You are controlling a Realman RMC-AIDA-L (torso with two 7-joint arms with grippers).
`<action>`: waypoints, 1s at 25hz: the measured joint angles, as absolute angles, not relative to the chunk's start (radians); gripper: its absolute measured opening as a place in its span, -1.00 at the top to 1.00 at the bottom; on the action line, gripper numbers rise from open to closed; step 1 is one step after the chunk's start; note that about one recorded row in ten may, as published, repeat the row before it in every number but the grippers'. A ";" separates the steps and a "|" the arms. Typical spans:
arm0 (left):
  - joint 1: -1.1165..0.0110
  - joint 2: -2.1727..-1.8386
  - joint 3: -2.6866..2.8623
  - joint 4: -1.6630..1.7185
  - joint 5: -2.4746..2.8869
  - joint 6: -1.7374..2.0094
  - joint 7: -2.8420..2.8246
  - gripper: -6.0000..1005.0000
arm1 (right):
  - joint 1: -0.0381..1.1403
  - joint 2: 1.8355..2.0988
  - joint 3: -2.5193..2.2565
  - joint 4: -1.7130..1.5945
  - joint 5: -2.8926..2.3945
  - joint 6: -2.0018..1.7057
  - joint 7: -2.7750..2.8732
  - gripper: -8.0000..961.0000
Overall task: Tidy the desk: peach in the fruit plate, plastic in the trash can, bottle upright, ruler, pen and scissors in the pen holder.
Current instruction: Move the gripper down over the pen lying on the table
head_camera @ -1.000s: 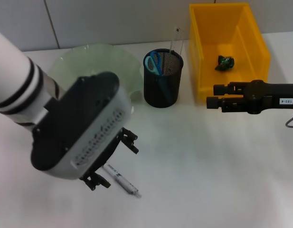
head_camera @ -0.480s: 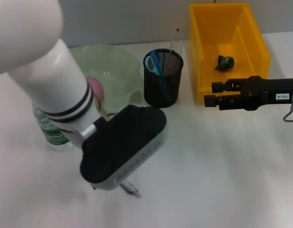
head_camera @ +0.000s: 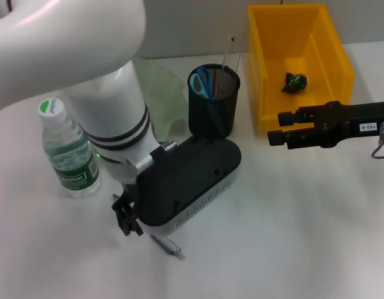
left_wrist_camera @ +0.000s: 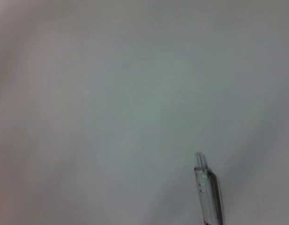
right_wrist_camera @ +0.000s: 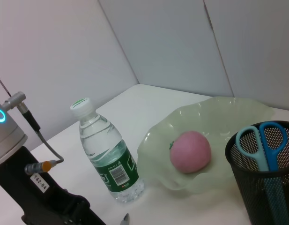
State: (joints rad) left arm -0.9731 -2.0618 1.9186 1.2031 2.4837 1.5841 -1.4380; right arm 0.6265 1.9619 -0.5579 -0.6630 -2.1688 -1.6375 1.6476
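Observation:
The pen (head_camera: 169, 245) lies on the desk (head_camera: 291, 218) near the front; the left wrist view shows it (left_wrist_camera: 208, 193) close below. My left gripper (head_camera: 126, 217) hangs low just left of the pen. The bottle (head_camera: 68, 149) stands upright at the left. The peach (right_wrist_camera: 190, 151) lies in the fruit plate (right_wrist_camera: 153, 140), which my left arm partly hides in the head view (head_camera: 164, 86). The scissors (head_camera: 201, 81) and the ruler (head_camera: 231, 55) stand in the pen holder (head_camera: 213, 109). Crumpled green plastic (head_camera: 296, 81) lies in the trash can (head_camera: 266, 68). My right gripper (head_camera: 276, 126) is open and empty in front of the trash can.
My bulky left forearm (head_camera: 111, 106) stretches over the desk's left half between the bottle and the pen holder. The wall runs right behind the containers. The bottle (right_wrist_camera: 107, 154) stands close to the plate's rim.
My left arm has swung over the pen, uncovering the upright bottle and now hiding most of the plate. Its gripper sits at the pen's left end. The right arm has stayed put.

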 joint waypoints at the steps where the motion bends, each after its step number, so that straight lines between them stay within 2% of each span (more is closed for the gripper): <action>1: -0.982 -2.065 1.919 1.188 2.488 1.583 -1.435 -0.58 | 0.627 1.962 -0.558 -0.666 -2.169 -1.637 1.648 -0.57; 13: -1.038 -2.076 1.930 1.041 2.447 1.560 -1.413 -0.51 | 0.634 1.960 -0.561 -0.672 -2.169 -1.640 1.648 -0.57; 25: -1.041 -2.079 1.944 0.990 2.442 1.518 -1.401 -0.44 | 0.629 1.962 -0.561 -0.672 -2.169 -1.642 1.648 -0.57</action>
State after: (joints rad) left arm -1.0411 -2.0786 1.9442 0.9902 2.4417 1.5184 -1.4009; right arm 0.6295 1.9618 -0.5615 -0.6719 -2.1692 -1.6424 1.6477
